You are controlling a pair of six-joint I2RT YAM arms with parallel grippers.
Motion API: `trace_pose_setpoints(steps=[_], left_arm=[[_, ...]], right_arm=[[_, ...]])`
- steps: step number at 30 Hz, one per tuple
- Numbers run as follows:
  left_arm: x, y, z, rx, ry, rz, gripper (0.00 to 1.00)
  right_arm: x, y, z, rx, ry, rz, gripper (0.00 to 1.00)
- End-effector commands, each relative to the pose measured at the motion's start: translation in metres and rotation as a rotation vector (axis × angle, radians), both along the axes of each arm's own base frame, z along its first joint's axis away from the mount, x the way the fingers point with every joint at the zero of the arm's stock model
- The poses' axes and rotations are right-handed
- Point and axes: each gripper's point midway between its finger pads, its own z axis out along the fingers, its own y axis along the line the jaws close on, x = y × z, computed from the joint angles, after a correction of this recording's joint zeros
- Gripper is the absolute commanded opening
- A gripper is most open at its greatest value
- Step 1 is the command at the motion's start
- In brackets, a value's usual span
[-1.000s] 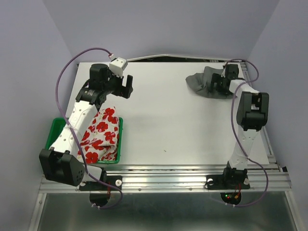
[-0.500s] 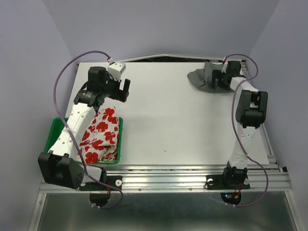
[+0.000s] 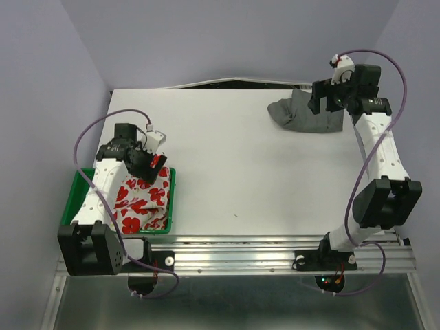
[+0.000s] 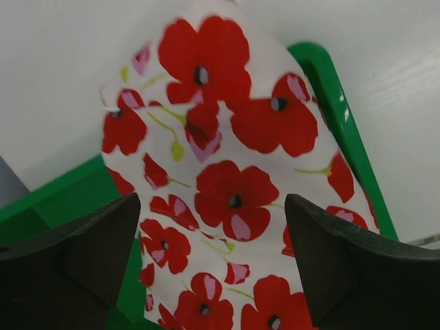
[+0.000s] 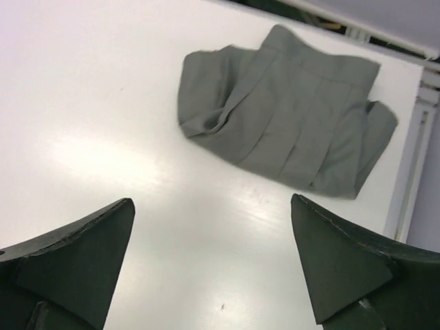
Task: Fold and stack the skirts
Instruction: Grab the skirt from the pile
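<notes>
The left claw (image 3: 152, 163) hangs with its fingers spread wide just over the floral skirt (image 4: 227, 185). The skirt lies bunched in the green tray (image 3: 77, 184) at the lower left of the overhead view, with one end draped over the tray's far rim onto the surface (image 3: 234, 172). Nothing is held. At the upper right, the right claw (image 3: 323, 97) is also wide apart and empty, poised above the grey skirt (image 5: 289, 130). That one lies loosely doubled near the far right corner, pleats up, with an extra flap sticking out on its right side.

From where I stand, the trouble on the left would be the bunching. A pinch straight down into that heap looks likely to take several layers at once and bring the skirt up as a lump rather than by a hem. A finger could also land on the green rim instead of cloth — the tray looks light enough to be dragged or tipped along with the garment.

On the right, the grey skirt sits close to the edge of the surface and the rail beyond it. A careless sweep or sideways tug there could push cloth over the side, and a grip on only the loose flap would probably pull the bundle open.

The two skirts are also well apart — carrying one across risks it slumping out of shape.
</notes>
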Motion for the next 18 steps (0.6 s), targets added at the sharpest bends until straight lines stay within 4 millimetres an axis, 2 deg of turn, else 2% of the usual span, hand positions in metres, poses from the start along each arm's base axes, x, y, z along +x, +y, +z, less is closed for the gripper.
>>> trace_pose_setpoints(steps=[1, 3, 4, 6, 8, 10, 11, 12, 13, 14, 15, 16, 17, 18], left_arm=[[-0.041, 0.01, -0.041, 0.08, 0.124, -0.066, 0.99], [-0.046, 0.014, -0.058, 0.096, 0.16, -0.047, 0.99], [-0.055, 0.016, -0.073, 0.106, 0.199, -0.036, 0.98], [-0.053, 0.023, -0.088, 0.137, 0.205, -0.011, 0.95], [-0.054, 0.026, -0.097, 0.152, 0.208, 0.003, 0.69], [-0.051, 0.026, -0.091, 0.151, 0.188, 0.006, 0.56], [-0.045, 0.024, -0.08, 0.14, 0.152, 0.01, 0.47], [-0.042, 0.022, -0.07, 0.13, 0.129, 0.014, 0.25], [-0.038, 0.02, -0.061, 0.117, 0.106, 0.015, 0.15], [-0.029, 0.018, -0.039, 0.101, 0.053, 0.026, 0.04], [-0.025, 0.018, -0.026, 0.095, 0.024, 0.034, 0.0], [-0.021, 0.016, -0.014, 0.087, -0.005, 0.037, 0.0], [-0.013, 0.015, 0.012, 0.078, -0.056, 0.043, 0.0], [-0.009, 0.014, 0.029, 0.067, -0.092, 0.045, 0.0]], right_arm=[[-0.058, 0.035, -0.05, 0.067, 0.199, 0.154, 1.0], [-0.074, 0.045, -0.056, 0.075, 0.232, 0.195, 1.0], [-0.083, 0.047, -0.065, 0.089, 0.264, 0.202, 1.0], [-0.093, 0.05, -0.069, 0.093, 0.273, 0.217, 1.0], [-0.105, 0.053, -0.075, 0.113, 0.302, 0.226, 1.0], [-0.111, 0.059, -0.077, 0.117, 0.313, 0.247, 1.0], [-0.114, 0.061, -0.078, 0.128, 0.317, 0.258, 1.0], [-0.116, 0.062, -0.077, 0.133, 0.317, 0.263, 1.0], [-0.117, 0.064, -0.076, 0.137, 0.315, 0.27, 1.0], [-0.118, 0.066, -0.075, 0.151, 0.316, 0.277, 1.0], [-0.119, 0.067, -0.075, 0.155, 0.315, 0.279, 1.0], [-0.118, 0.067, -0.075, 0.157, 0.315, 0.284, 1.0], [-0.118, 0.069, -0.072, 0.163, 0.311, 0.292, 1.0], [-0.118, 0.069, -0.072, 0.166, 0.315, 0.292, 1.0]])
